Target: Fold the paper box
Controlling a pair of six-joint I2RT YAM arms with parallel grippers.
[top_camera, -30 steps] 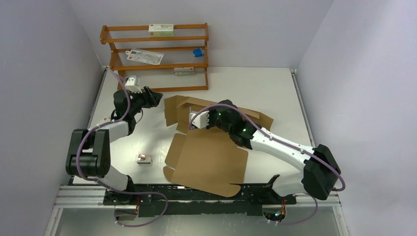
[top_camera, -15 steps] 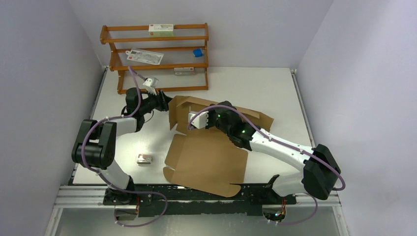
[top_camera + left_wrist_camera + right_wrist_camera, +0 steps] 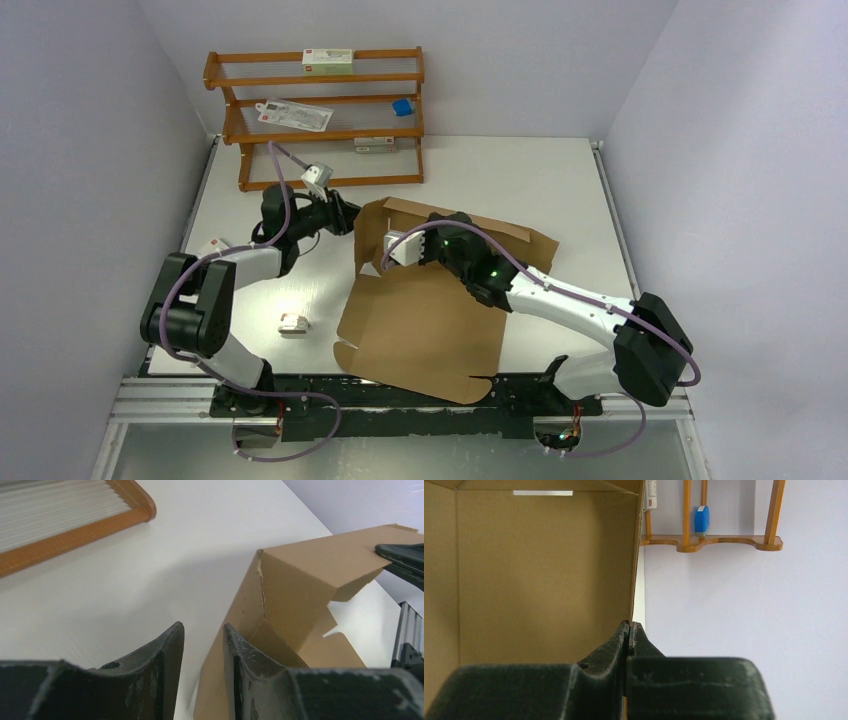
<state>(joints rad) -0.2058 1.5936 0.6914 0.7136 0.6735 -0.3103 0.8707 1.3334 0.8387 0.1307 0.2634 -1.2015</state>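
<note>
The paper box (image 3: 420,330) is a brown cardboard sheet lying mid-table, its near panel flat and its far part raised into walls. My right gripper (image 3: 437,220) is over the raised part. In the right wrist view it (image 3: 629,623) is shut on the thin edge of an upright cardboard wall (image 3: 539,575). My left gripper (image 3: 350,217) is at the box's left corner. In the left wrist view its jaws (image 3: 202,626) stand apart, with the side wall's edge (image 3: 300,580) showing in the gap and the right finger (image 3: 240,655) in front of the box's inside.
An orange-brown wooden rack (image 3: 315,120) stands at the back left with white cartons and a small blue thing (image 3: 402,106) on its shelves. A small white item (image 3: 293,323) lies on the table left of the flat panel. Grey walls close in both sides.
My left gripper has moved right to the box's left corner and its jaws have narrowed. The left flap has swung up to stand more upright. The right gripper stays shut on the wall.
</note>
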